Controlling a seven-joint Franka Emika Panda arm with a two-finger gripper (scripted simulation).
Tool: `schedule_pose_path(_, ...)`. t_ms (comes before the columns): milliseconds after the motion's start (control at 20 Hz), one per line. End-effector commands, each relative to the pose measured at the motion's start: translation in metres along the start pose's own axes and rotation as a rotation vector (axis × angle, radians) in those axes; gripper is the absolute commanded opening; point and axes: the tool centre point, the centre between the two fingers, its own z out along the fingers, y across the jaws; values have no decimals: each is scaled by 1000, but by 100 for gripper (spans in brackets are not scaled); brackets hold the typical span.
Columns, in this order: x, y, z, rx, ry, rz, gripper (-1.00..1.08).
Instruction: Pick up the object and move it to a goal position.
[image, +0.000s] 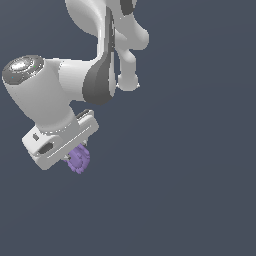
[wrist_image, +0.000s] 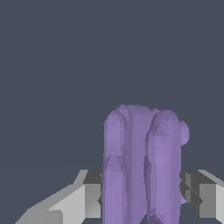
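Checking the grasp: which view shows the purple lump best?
The wrist view: the purple lump takes up its lower middle, ridges clear, between the claw fingers. The exterior view shows only a small bit under the claw.

Exterior cam looks from off the arm, mid-range; wrist cam v. close; both share claw (image: 74, 156) w/ object (wrist_image: 142, 166).

one purple object (image: 78, 159); one white gripper (image: 70, 156); one robot arm (image: 75, 75).
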Motion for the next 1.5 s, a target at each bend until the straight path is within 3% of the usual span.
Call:
schedule_pose_path(0,-15,3,-24,2,-1,1,-100)
schedule_pose_path(350,-51,12,-84,5,-5,4,-100)
schedule_pose_path(650,-68,18,-113,6,-7,5,-100)
schedule_pose_path(1100,-72,20,-121,6,-8,6,-100)
schedule_pose_path(1450,-61,4,-141,6,-8,6,-100)
